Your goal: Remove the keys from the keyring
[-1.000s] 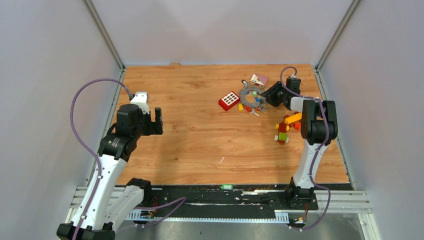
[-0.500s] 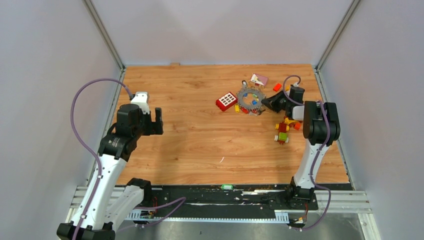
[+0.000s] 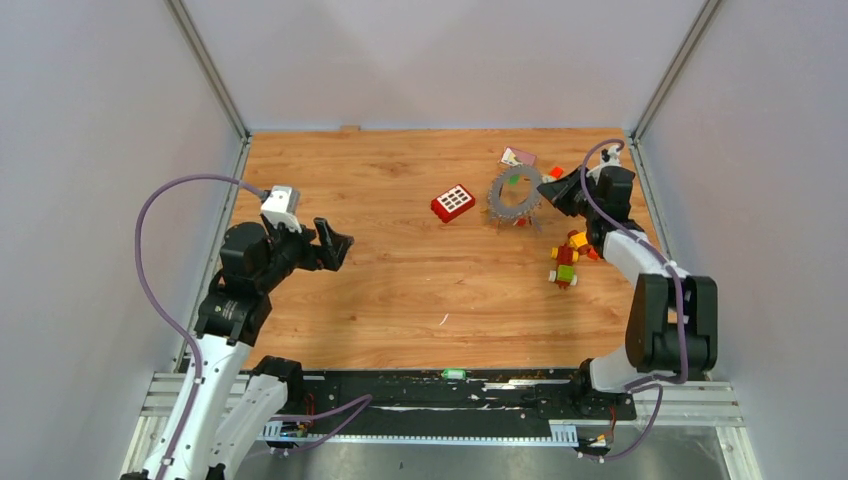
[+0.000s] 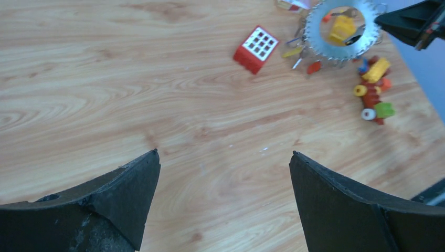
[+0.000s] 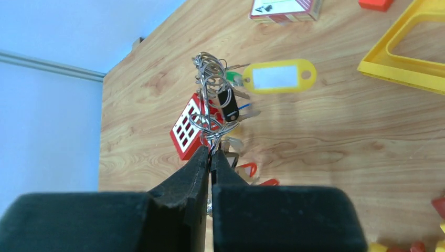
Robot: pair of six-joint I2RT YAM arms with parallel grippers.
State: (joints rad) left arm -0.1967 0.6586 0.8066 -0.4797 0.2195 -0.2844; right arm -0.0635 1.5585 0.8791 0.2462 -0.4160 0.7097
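Wood-grain tabletop inside a grey-walled enclosure, clutter gathered at the far right. Right gripper (image 5: 211,155) has its fingers pressed together, clamped on the wire at the rim of the large grey metal keyring (image 3: 498,192). The ring is tipped up on edge off the boards, and the small silver keys (image 4: 343,52) fringe it and hang from it. It stands between the red windowed toy brick (image 3: 453,202) and the gripper, apart from the brick. A yellow plastic key tag (image 5: 278,76) shows behind the ring in the right wrist view; whether it is attached cannot be told. A red-and-yellow brick vehicle (image 3: 566,262) lies nearer the arm bases. Left gripper (image 3: 338,243) hangs over bare boards well to the left, fingers wide apart, holding nothing. Step in hand, as judged: the ring is secured and raised, with no key plainly off it yet. The next move likely calls for the left arm to cross over and pinch a single key, while the right holds the ring steady so the key can be worked round the coil; that is fine work among crowded keys. Against a second ago: the right jaws were then apart and the ring lay flat close by the brick. The right elbow has since swung toward the near edge, and the left gripper has tilted and drifted slightly right.
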